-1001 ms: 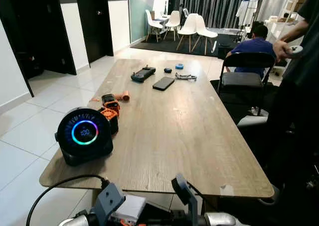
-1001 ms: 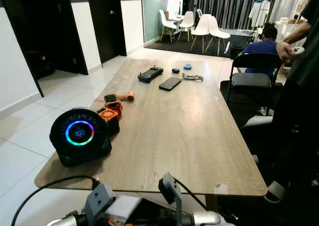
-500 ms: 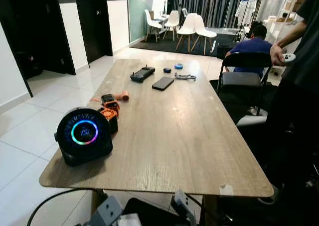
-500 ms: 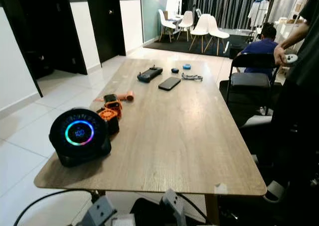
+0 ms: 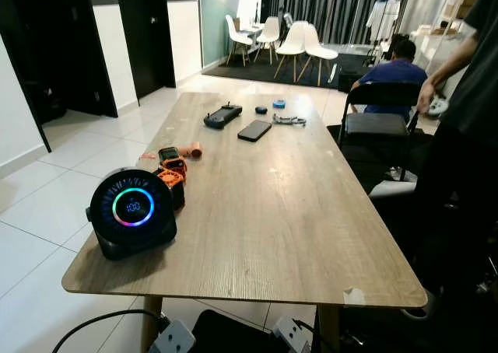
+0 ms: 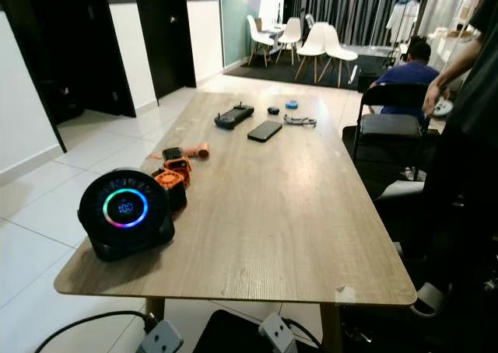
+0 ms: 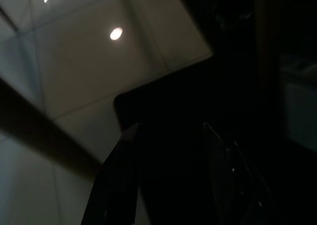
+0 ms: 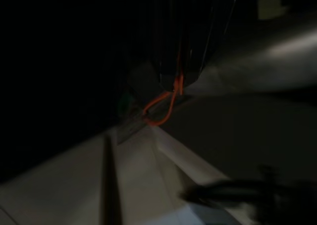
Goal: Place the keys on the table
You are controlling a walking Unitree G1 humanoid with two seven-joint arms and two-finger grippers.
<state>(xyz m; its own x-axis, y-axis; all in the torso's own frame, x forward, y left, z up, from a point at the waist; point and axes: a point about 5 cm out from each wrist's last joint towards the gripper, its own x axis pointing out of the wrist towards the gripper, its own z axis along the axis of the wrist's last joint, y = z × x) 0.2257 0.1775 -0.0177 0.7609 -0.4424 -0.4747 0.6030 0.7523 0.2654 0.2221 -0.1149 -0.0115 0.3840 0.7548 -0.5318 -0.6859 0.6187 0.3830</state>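
Observation:
The long wooden table point(image 5: 272, 213) stretches ahead of me. Both arms hang low below its near edge; grey wrist parts point(image 5: 173, 339) point(image 5: 289, 333) peek in at the bottom of the eye views. In the dark right wrist view my right gripper point(image 8: 176, 79) is shut on a thin orange cord loop point(image 8: 161, 110) that dangles from its fingers; I cannot make out keys on it. The left gripper point(image 7: 173, 150) hangs over the tiled floor, its two black fingers point(image 7: 119, 185) apart and holding nothing.
On the table stand a round black speaker with a glowing ring point(image 5: 132, 211), an orange-black tool point(image 5: 172, 174), a phone point(image 5: 255, 130), a black controller point(image 5: 222, 115) and a small metal bunch point(image 5: 289, 120). A folding chair point(image 5: 381, 120) and a standing person point(image 5: 467, 135) are to the right.
Both arms have sunk from in front of the table's near edge to below it. The standing person's hand with the white controller has dropped lower.

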